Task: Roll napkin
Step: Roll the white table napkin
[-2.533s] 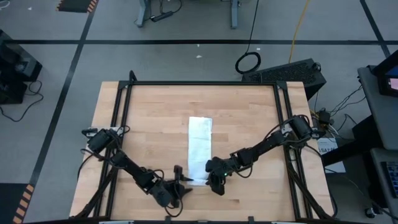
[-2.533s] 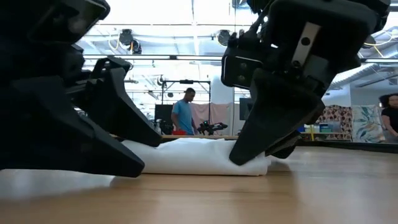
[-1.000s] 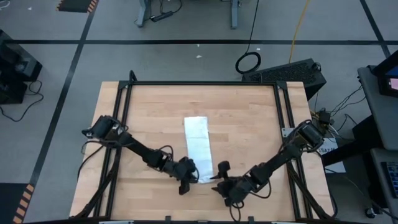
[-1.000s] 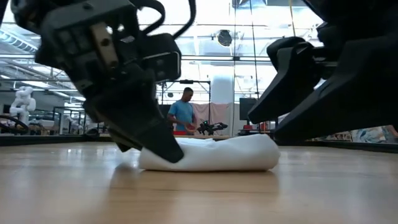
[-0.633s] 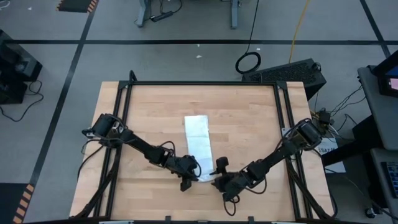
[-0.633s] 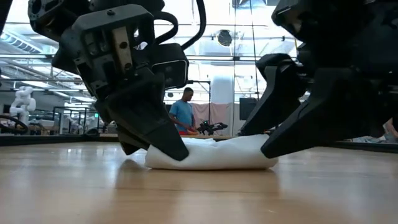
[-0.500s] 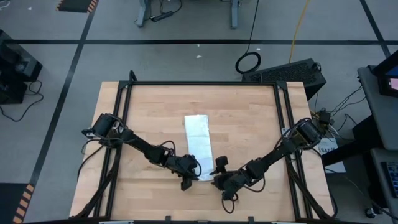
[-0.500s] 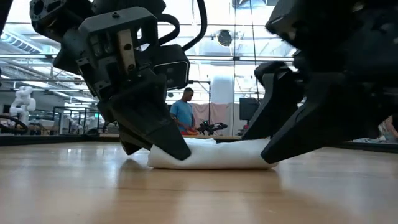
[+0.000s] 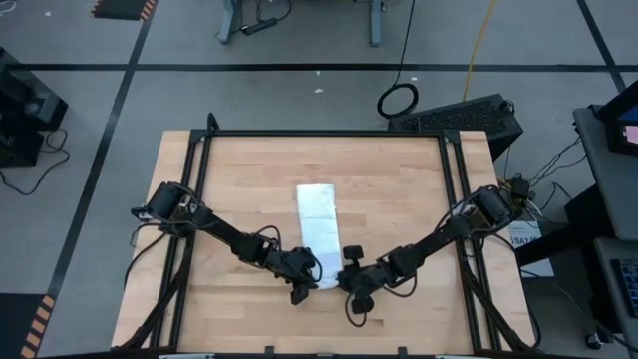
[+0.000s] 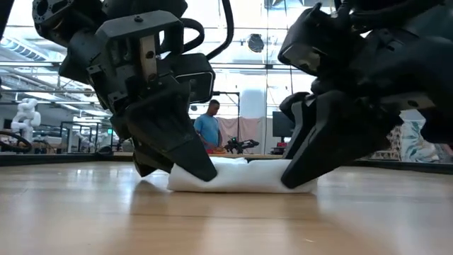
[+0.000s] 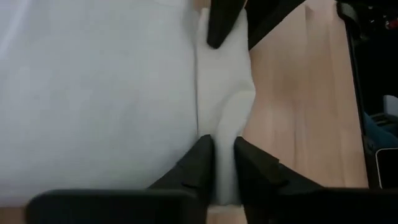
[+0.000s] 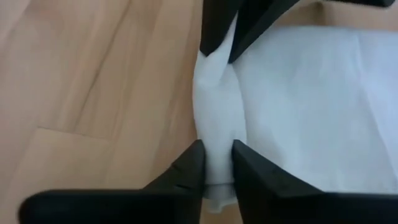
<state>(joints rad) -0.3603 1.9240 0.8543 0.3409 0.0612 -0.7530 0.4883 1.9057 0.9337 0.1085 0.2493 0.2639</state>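
High view: a plain white soft cloth napkin (image 9: 319, 235), folded into a long narrow strip, lies near the middle of the light wooden counter (image 9: 249, 170), its length running from the far side toward the near edge. Both dark arms reach in to the strip's near end, the left gripper (image 9: 305, 284) at its left corner and the right gripper (image 9: 346, 283) at its right corner, so the two tools sit just beside each other with the cloth end between them.

Left wrist view shows the left gripper (image 11: 224, 163) with its two dark fingers (image 11: 199, 163) drawn narrow, a raised fold of the napkin (image 11: 112, 87) pinched between them; the other arm's fingers show at the far end of the same fold. Right wrist view gives the matching picture: the right gripper (image 12: 217, 165) is narrow too, its fingers (image 12: 189, 168) squeezing a ridge of the napkin (image 12: 298, 106) at the cloth's edge, where white fabric meets bare wood.

Low view looks level across the counter (image 10: 85, 219). The napkin (image 10: 241, 178) appears as a low, rounded white bundle resting on the wood, with the left gripper (image 10: 180, 163) angled down onto one end of it and the right gripper (image 10: 301, 170) angled down onto the other. Behind, in the room, a person in a blue shirt (image 10: 208, 132) stands at a distant bench.

Black metal rails (image 9: 319, 135) frame the counter on the far side and along both flanks.
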